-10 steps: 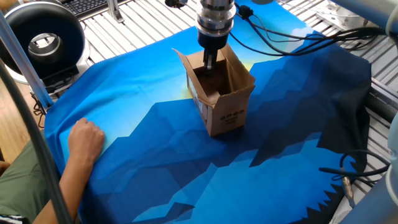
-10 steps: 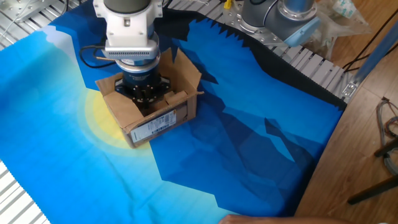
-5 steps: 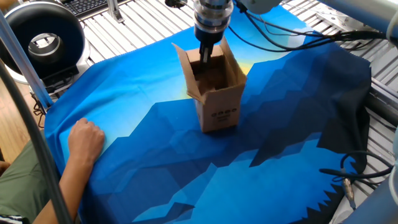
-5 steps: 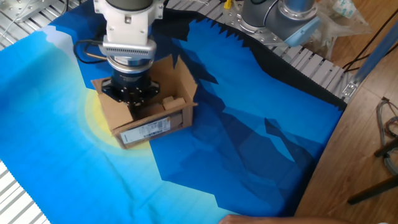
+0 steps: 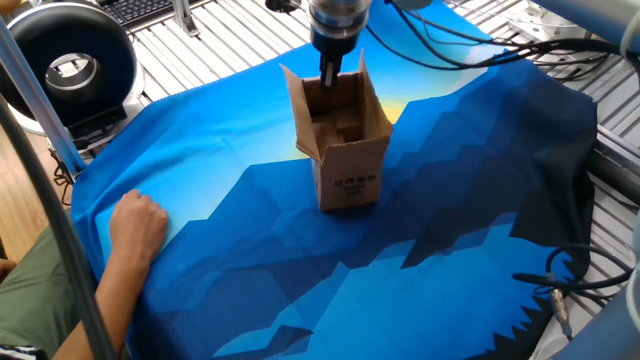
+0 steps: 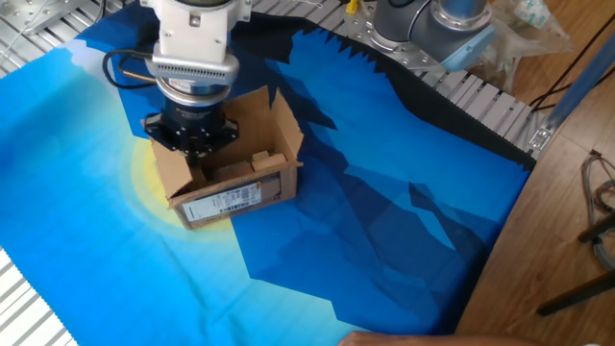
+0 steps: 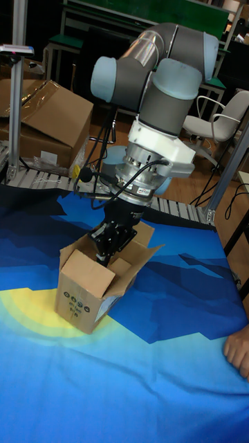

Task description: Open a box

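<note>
The box point(image 5: 345, 160) is a small brown carton standing upright on the blue cloth with its top flaps spread open. A white label point(image 6: 233, 200) shows on its side in the other fixed view. My gripper point(image 5: 328, 76) reaches down into the box at its far wall, and its dark fingers look pinched together on that wall. In the other fixed view the gripper point(image 6: 189, 152) sits over the box's point(image 6: 274, 144) left side. The tall fixed view shows the gripper point(image 7: 104, 255) dipping in behind an upright flap of the box point(image 7: 83, 294). A small cardboard block point(image 6: 261, 160) lies inside.
A person's hand point(image 5: 138, 224) rests on the cloth at the left. A black round device point(image 5: 68, 60) stands at the far left corner. Cables point(image 5: 480, 60) trail behind the arm. A large carton point(image 7: 48, 118) stands behind the slatted table, and the arm's own base point(image 6: 452, 19) stands beyond the cloth.
The gripper has moved up and toward the far side, and the box has turned and slid along with it. The small block inside has come into view.
</note>
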`<state>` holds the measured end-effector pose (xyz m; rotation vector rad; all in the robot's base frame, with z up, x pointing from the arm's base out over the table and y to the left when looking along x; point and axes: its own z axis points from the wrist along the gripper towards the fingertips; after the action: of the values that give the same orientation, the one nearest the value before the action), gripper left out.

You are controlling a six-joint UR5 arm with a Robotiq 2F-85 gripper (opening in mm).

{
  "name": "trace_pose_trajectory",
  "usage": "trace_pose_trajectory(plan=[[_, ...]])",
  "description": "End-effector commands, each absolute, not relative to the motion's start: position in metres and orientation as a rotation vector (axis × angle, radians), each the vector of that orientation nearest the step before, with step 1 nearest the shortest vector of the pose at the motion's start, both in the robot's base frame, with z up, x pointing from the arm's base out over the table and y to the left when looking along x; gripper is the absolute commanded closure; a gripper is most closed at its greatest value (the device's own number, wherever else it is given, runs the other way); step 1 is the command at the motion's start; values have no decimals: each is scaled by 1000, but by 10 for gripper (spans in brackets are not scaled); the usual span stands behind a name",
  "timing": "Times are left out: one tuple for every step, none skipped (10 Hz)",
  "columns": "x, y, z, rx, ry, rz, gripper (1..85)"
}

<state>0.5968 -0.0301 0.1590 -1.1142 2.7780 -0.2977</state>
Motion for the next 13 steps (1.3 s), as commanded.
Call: trace_pose_trajectory(plan=[[605, -41, 172, -1159, 2761, -375, 843], [612, -50, 176, -1202, 2732, -447, 843], [618, -59, 181, -1242, 2707, -523, 843], [623, -62, 183, -1265, 2681, -553, 843], [630, -64, 184, -1289, 2650, -584, 843], [636, -68, 186, -1313, 2619, -622, 843], [640, -67, 186, -1321, 2603, -631, 843], [648, -65, 187, -1336, 2562, -637, 843], [658, -54, 183, -1334, 2514, -595, 843], [664, -36, 175, -1310, 2478, -503, 843], [670, -30, 169, -1291, 2443, -476, 843], [673, -27, 164, -1279, 2428, -462, 843], [672, -30, 160, -1277, 2432, -472, 843]])
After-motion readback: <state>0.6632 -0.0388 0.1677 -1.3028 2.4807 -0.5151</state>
